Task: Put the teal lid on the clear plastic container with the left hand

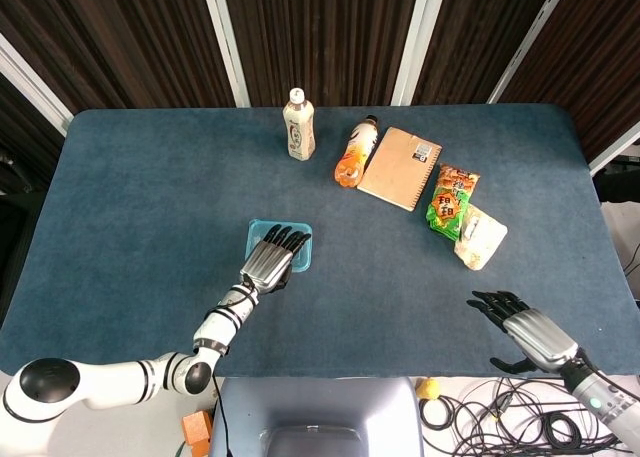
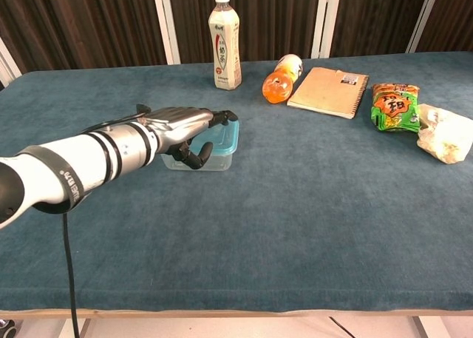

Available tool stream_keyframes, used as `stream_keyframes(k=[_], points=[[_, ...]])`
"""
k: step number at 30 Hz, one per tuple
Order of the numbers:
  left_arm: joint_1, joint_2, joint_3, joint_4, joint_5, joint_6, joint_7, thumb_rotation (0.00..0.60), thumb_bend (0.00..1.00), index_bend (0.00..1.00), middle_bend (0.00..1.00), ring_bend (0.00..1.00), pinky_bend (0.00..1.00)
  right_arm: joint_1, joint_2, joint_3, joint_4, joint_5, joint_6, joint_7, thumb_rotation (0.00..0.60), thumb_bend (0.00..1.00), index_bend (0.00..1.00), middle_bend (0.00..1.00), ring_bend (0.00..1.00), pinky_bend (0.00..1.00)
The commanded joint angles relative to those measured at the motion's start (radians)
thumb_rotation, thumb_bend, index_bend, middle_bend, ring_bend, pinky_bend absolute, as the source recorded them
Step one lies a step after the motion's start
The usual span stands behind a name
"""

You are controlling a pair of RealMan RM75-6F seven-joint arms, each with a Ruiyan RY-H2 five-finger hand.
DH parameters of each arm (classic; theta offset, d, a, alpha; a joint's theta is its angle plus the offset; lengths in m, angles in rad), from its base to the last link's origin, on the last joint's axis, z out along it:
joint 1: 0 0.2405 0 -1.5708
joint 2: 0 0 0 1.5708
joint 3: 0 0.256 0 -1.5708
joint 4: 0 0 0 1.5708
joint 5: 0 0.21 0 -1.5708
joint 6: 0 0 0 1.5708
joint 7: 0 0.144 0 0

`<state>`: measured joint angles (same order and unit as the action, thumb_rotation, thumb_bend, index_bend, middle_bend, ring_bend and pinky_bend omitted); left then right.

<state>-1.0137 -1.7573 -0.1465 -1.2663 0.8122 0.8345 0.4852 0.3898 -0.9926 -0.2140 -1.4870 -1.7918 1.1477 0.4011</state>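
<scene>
Left hand [image 2: 181, 123] flat on teal lid [image 2: 225, 133] (blue table [image 1: 150, 207], dark slatted wall [image 1: 320, 27]).

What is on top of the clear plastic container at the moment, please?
The teal lid sits on the clear plastic container, and the left hand lies flat across the lid. The hand covers most of the lid, so whether it is seated all round cannot be seen.
</scene>
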Motion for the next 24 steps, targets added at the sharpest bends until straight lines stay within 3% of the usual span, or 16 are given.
stream_keyframes(k=[1, 4, 9, 14, 24], points=[[0.006, 0.005, -0.012, -0.011, 0.037, 0.027, -0.016, 0.600, 0.69, 0.00, 0.31, 0.02, 0.00, 0.000, 0.001, 0.000, -0.003, 0.003, -0.002, -0.003, 0.600, 0.20, 0.00, 0.00, 0.00, 0.00], [0.026, 0.021, -0.027, -0.035, 0.106, 0.076, -0.062, 0.600, 0.69, 0.00, 0.26, 0.00, 0.00, 0.000, 0.001, 0.001, -0.006, 0.007, -0.003, -0.004, 0.600, 0.20, 0.00, 0.00, 0.00, 0.00], [0.053, 0.076, -0.039, -0.101, 0.140, 0.120, -0.069, 0.600, 0.70, 0.00, 0.25, 0.00, 0.00, 0.000, -0.001, 0.001, -0.009, 0.007, -0.006, -0.011, 0.600, 0.20, 0.00, 0.00, 0.00, 0.00], [0.068, 0.107, -0.043, -0.122, 0.125, 0.142, -0.032, 0.600, 0.70, 0.00, 0.26, 0.00, 0.00, -0.001, -0.002, -0.003, -0.019, 0.001, -0.007, -0.024, 0.600, 0.20, 0.00, 0.00, 0.00, 0.00], [0.082, 0.087, -0.022, -0.049, 0.050, 0.117, 0.043, 0.600, 0.73, 0.00, 0.26, 0.00, 0.00, 0.001, -0.003, -0.004, -0.027, 0.007, -0.019, -0.032, 0.600, 0.20, 0.00, 0.00, 0.00, 0.00]])
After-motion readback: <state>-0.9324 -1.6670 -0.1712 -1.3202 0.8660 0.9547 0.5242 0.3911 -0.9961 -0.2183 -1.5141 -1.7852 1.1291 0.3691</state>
